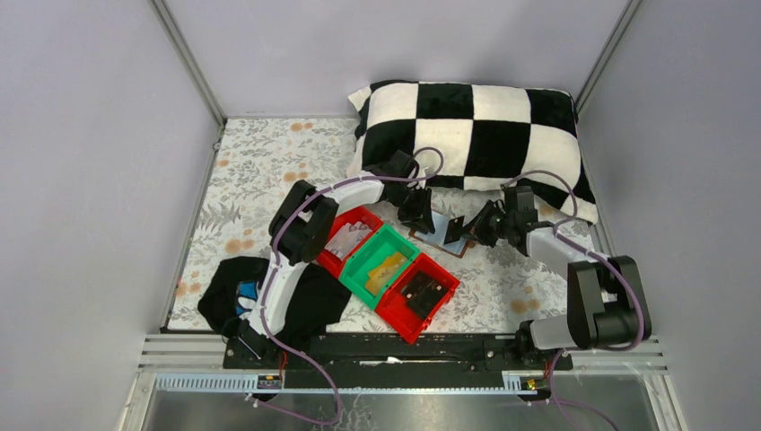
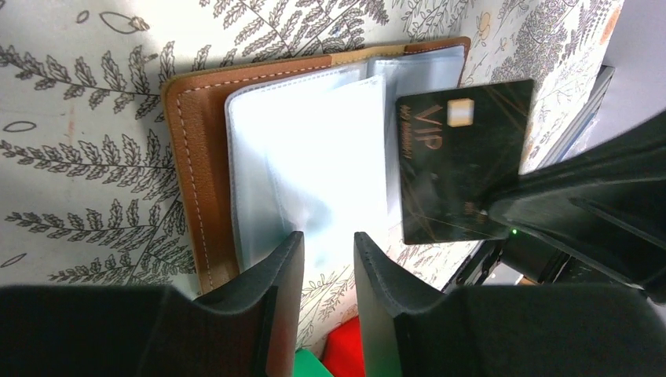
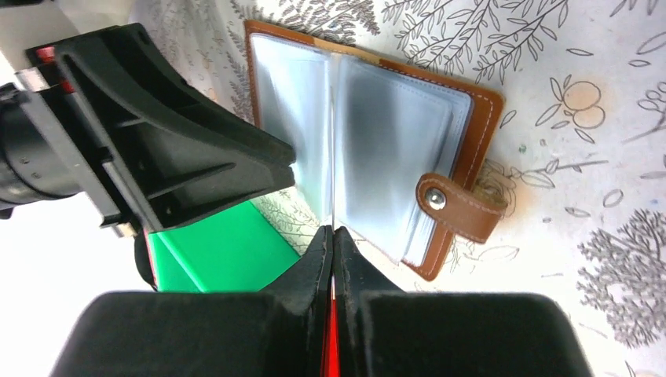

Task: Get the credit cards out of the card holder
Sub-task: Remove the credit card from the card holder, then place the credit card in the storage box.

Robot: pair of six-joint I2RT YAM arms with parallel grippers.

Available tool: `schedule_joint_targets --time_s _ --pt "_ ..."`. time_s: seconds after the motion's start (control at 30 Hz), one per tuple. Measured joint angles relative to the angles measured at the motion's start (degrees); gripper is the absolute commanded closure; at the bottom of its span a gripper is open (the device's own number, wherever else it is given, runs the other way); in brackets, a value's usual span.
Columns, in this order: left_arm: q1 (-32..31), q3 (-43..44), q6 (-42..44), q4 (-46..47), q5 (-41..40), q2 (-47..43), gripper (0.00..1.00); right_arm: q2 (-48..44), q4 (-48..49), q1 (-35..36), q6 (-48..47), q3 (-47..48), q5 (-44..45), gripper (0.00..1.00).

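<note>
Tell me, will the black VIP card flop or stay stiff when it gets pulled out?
Probably stiff: the black card sticks out flat though the right gripper pinches it only near one edge. It looks glossy, so it might slip. It also looks thin, so it is likely light.

From above, the card holder shows small but plain between the grippers. At the left wrist, glare whites out its clear sleeves, its near edge is lost behind the left pincer, and the right pincer covers one corner of the black credit card. The right wrist sees that card only edge-on.
</note>
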Motion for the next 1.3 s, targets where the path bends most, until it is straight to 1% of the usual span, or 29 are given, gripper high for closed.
schedule_joint_targets --time_s 0.2,0.3,0.4,0.53,0.67,0.77,0.83,0.9,0.93,1.07,1.17,1.23,1.3 --pt "-0.7 0.02 -0.13 -0.74 -1.46 -1.55 0.63 -7.43 -6.16 0.0 -0.85 0.79 2.75 1.0" --pt "-0.79 0.04 -0.13 -0.98 -2.12 -3.45 0.62 -9.73 -9.79 0.0 -1.29 2.6 3.63 1.0" --pt "-0.85 0.13 -0.09 -1.44 -2.95 -6.62 0.61 -14.27 -13.16 0.0 -0.85 3.87 4.63 1.0" --pt "-0.07 -0.83 -0.35 -1.95 -5.77 -14.01 0.6 -22.67 -19.02 0.13 2.6 5.92 5.57 1.0" --pt "2.71 -7.34 -1.27 0.09 -8.37 -25.9 0.59 -32.7 -25.16 1.29 8.26 6.23 7.34 1.0" --pt "5.07 -13.09 -1.53 1.03 -10.67 -34.45 0.59 -39.08 -27.8 4.31 12.96 5.62 8.39 1.0" --pt "6.16 -16.87 -1.64 1.33 -12.35 -39.12 0.59 -42.12 -28.89 9.22 16.65 4.48 10.19 1.0" --pt "6.4 -19.43 -1.64 1.25 -13.55 -41.79 0.59 -43.89 -29.99 16.59 20.76 3.15 13.64 1.0" --pt "6.45 -20.72 -1.62 1.29 -14.1 -42.8 0.59 -44.26 -30.34 21.62 23.3 2.27 16.5 1.0" --pt "6.75 -25.33 -1.46 0.44 -15.52 -44.94 0.59 -43.12 -30.86 37.2 31.5 -0.83 25.03 1.0" --pt "7.06 -28.04 -1.49 -0.52 -16.15 -46.25 0.58 -39.69 -30.77 44.63 36.33 -1.99 30.36 1.0" --pt "7.13 -29.35 -1.49 -0.94 -16.46 -47.6 0.58 -36.89 -30.58 47.39 38.88 -1.99 32.81 1.0" --pt "7.17 -30.23 -1.51 -0.94 -16.76 -49.22 0.58 -35.15 -30.36 48.63 41.31 -2.34 34.75 1.0"
